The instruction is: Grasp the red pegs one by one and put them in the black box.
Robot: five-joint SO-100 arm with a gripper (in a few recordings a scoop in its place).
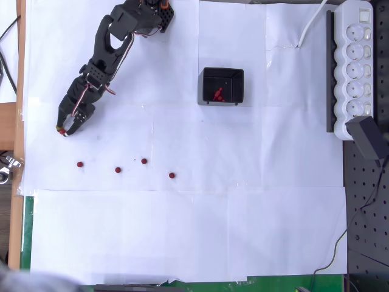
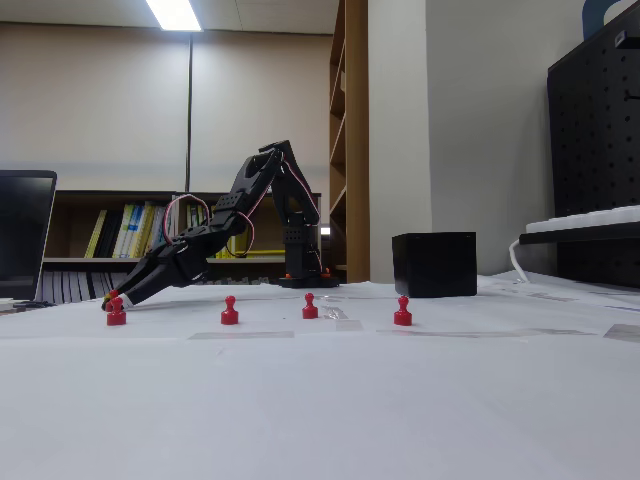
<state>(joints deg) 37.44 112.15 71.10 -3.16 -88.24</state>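
Observation:
My black gripper (image 1: 64, 129) reaches down to the white paper at the left of the overhead view. Its fingertips are closed around a red peg (image 1: 61, 131), which shows as a red speck at the gripper (image 2: 113, 299) tip in the fixed view. The peg is low, at or just above the table. Several more red pegs stand in a loose row in front of it, from the leftmost (image 1: 79, 164) (image 2: 117, 313) to the rightmost (image 1: 172, 175) (image 2: 402, 311). The black box (image 1: 222, 86) (image 2: 434, 264) sits well to the right of the gripper, with a few red pegs (image 1: 219, 94) lying inside.
A white power strip (image 1: 355, 67) on a black rail lines the right edge, with a black adapter (image 1: 368, 137) at its near end. The arm's base (image 1: 149, 15) is at the top. White paper sheets cover the table.

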